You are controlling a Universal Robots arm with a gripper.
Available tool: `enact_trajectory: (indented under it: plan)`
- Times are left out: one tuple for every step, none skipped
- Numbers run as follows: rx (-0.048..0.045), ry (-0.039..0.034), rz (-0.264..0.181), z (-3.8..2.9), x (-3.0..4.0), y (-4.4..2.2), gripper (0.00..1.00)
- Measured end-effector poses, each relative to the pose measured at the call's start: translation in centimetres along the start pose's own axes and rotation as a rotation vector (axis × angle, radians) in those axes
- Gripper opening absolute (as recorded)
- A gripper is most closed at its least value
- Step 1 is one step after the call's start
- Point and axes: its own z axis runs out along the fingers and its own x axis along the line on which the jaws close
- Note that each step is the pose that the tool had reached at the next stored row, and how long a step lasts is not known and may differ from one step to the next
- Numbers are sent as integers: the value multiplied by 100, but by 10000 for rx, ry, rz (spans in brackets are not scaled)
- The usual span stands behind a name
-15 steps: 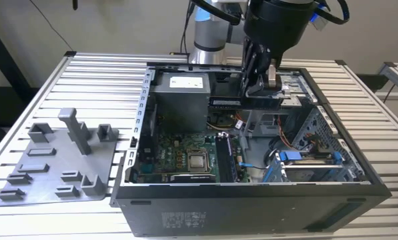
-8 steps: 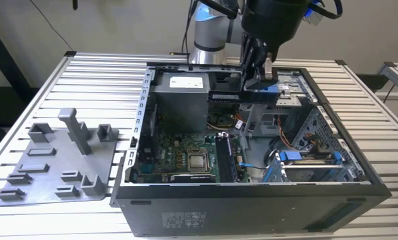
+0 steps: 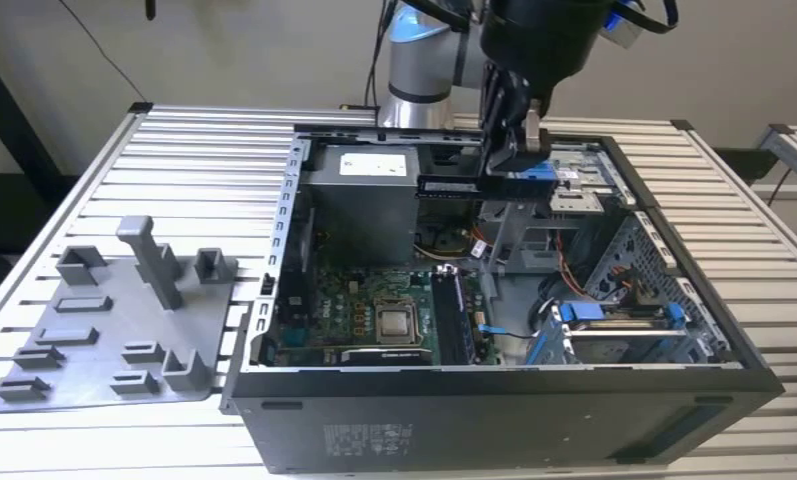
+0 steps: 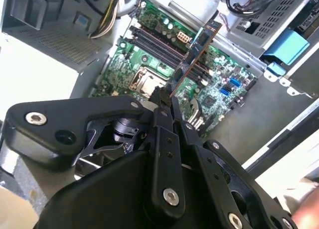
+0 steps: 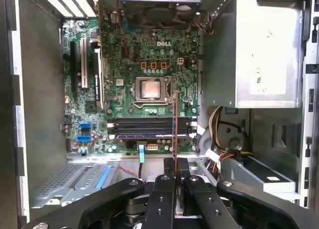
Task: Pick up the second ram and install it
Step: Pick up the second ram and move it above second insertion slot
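1. The computer case [image 3: 505, 405] lies open on the table [image 3: 171, 140].
2. The tray [image 3: 105, 345] sits just beside the case, at the exterior view's left.
3. Inside the case, the power supply [image 3: 358, 205] stands far and the motherboard [image 3: 358, 300] lies nearer.
4. The second ram [image 3: 458, 187] hangs clamped in the gripper [image 3: 521, 165], above the case interior.

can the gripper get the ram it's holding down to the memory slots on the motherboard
Likely yes. The gripper, shut on the second ram, hangs over the open case, and in the first wrist view the memory slots lie uncovered below it, cables off to the side.
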Motion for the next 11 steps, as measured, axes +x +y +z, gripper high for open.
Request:
enact_trajectory:
  plan:
    - [6,-1,8,3,-19,1,14]
    - [12,-2,13,6,-39,1,14]
    - [17,-2,17,9,-60,2,14]
    - [22,-2,21,12,-81,2,14]
    - [27,-3,26,15,-101,3,14]
    - [30,-3,30,18,-122,4,14]
    - [32,-3,33,21,-144,4,14]
    - [33,-4,33,23,-170,5,14]
    - [33,-2,34,25,-194,5,14]
    - [33,-2,34,27,-218,6,14]
    - [33,-4,34,29,-245,7,14]
